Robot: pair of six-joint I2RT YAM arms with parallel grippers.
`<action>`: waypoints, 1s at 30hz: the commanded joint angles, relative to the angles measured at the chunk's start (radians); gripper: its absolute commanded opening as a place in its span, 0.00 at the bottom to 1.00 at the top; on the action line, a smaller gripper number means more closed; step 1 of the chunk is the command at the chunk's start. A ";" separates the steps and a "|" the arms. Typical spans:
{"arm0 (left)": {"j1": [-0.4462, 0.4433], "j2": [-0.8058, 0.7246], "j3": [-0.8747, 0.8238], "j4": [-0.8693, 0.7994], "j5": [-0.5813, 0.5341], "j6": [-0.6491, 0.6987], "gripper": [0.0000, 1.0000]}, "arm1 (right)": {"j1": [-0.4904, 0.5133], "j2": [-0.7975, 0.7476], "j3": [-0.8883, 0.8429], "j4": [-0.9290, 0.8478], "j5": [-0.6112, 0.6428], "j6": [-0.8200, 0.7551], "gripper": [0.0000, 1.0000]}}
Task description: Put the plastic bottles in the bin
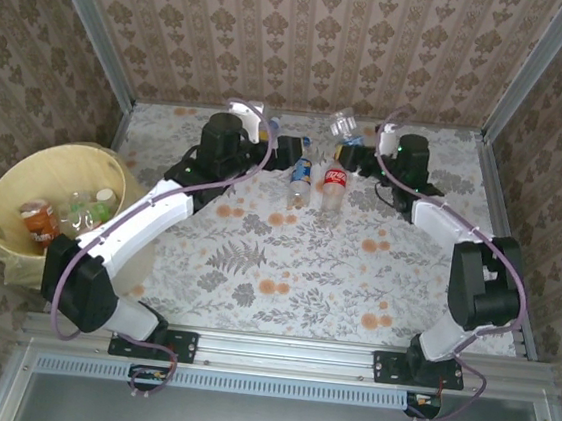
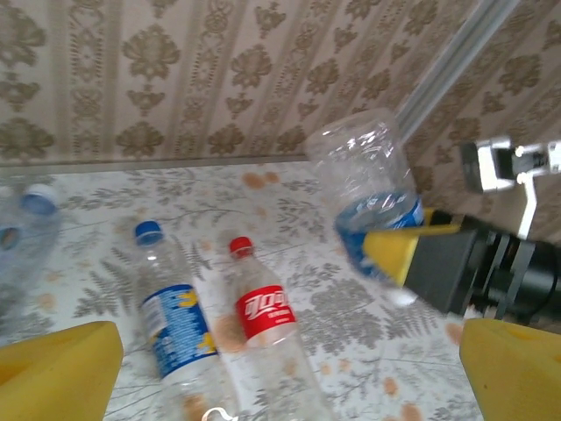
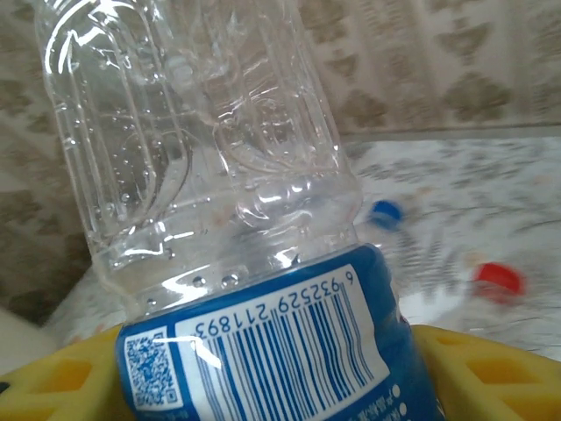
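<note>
If aloft, bottle (image 3: 219, 175) in right gripper (image 3: 272, 373)

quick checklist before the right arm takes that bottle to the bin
1. Grip: right fingers shut on held bottle: ok.
2. Clearance: held bottle off table: ok.
3. Spare hand: left fingers open: ok.
4. Room in bin: ok.
5. Way to bin free: not ok, left arm lies between.
6. Grip firm enough: cannot tell.
</note>
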 commanded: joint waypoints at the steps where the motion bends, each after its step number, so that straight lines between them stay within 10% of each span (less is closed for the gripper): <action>1: -0.015 0.031 0.003 0.111 0.094 -0.081 1.00 | 0.056 -0.084 -0.035 0.111 -0.011 0.062 0.51; 14: -0.074 0.115 -0.011 0.316 0.153 -0.204 1.00 | 0.177 -0.150 -0.141 0.215 -0.020 0.145 0.54; 30: -0.080 0.147 0.017 0.189 0.039 -0.236 0.90 | 0.206 -0.173 -0.176 0.276 -0.116 0.119 0.56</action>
